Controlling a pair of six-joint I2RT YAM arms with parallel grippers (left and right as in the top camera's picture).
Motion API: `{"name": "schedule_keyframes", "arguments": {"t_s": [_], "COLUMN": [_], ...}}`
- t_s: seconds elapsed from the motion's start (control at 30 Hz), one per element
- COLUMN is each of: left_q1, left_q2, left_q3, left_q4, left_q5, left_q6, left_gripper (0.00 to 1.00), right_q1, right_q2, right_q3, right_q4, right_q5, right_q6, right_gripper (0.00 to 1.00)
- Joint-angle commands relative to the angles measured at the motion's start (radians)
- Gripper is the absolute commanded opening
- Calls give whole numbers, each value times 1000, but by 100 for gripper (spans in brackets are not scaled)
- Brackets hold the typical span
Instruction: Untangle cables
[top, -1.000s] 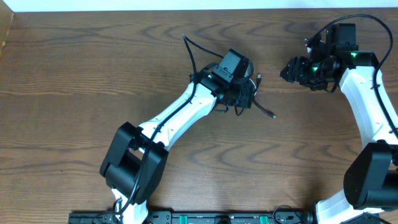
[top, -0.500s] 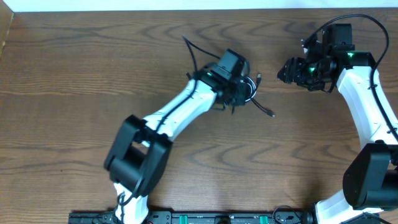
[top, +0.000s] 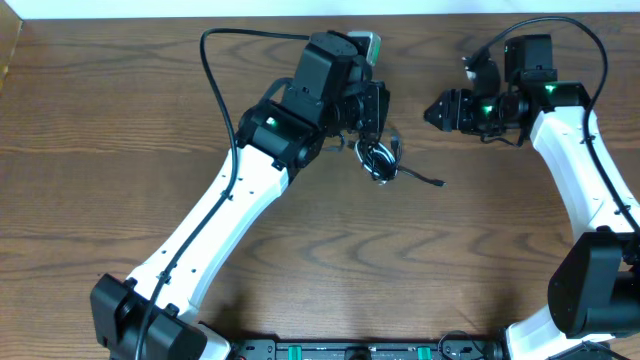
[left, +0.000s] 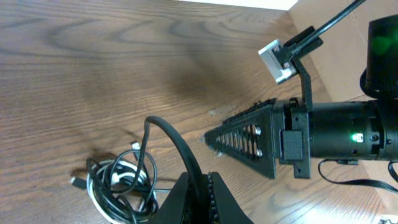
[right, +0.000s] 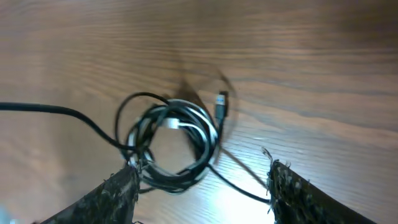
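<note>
One black cord (left: 171, 134) was pinched in the shut L gripper (left: 199, 183), cables (top: 378, 160) bunched just by it; R gripper (top: 432, 112), jaws apart, sat to their right.

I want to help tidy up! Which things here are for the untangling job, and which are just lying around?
For the job: cables, black and white, bundled; left gripper, shut on a black one; right gripper, open.
Just there: wooden table.
</note>
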Motion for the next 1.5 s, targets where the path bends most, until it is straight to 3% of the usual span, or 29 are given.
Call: {"name": "schedule_keyframes", "arguments": {"t_s": [0.0, 0.43, 0.9, 1.13, 1.27, 1.47], "left_q1": [1, 35, 32, 32, 32, 32], "left_q2": [-11, -78, -130, -130, -130, -130], "left_q3": [10, 11, 11, 11, 11, 11], "left_q4": [31, 164, 118, 104, 100, 100], "left_q5": [11, 11, 80, 80, 80, 80], "left_q6": [-16, -24, -73, -72, -73, -73], "left_gripper": [7, 7, 7, 7, 8, 7], "right_q1": [17, 122, 208, 224, 222, 196], "right_q2": [-13, -13, 4, 5, 5, 5], "right_q3": [0, -3, -7, -7, -7, -7], "right_q4": [4, -15, 167, 167, 169, 156], "right_q5": [-77, -27, -25, -29, -124, -85], "right_q6": [-41, -82, -43, -41, -123, -122], "right_gripper": [65, 67, 64, 60, 61, 61]}}
